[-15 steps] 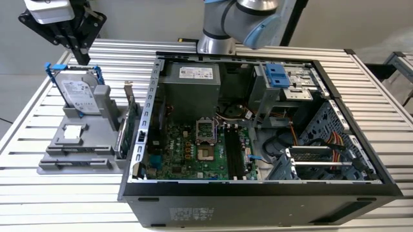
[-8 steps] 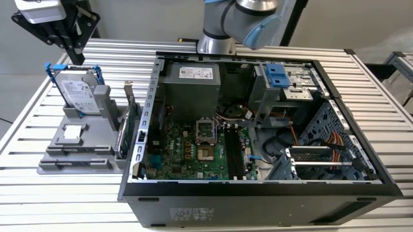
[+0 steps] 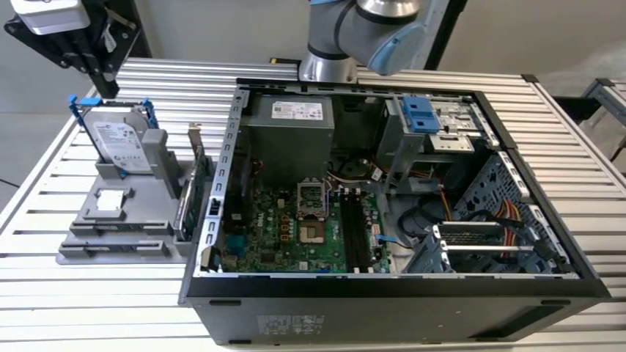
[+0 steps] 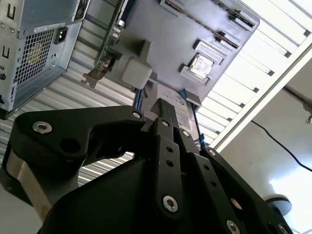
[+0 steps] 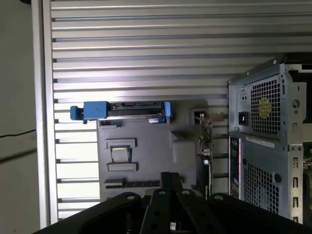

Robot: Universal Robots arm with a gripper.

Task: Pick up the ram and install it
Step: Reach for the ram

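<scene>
Ram [image 5: 134,184] shows as thin dark strip in gray holder [image 5: 156,146].

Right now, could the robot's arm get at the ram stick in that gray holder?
Probably yes. The ram lies in a slot of the gray holder, open from above, and the end effector hangs over the hard drive at the back of that holder. The expansion card stands off to the side.

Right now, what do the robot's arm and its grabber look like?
The round, silver-grey metal arm is a fat, shiny tube with a light blue cap on its joint. In both wrist views the matte black gripper is built of chunky linked bars, dotted with small round silver screws.
</scene>
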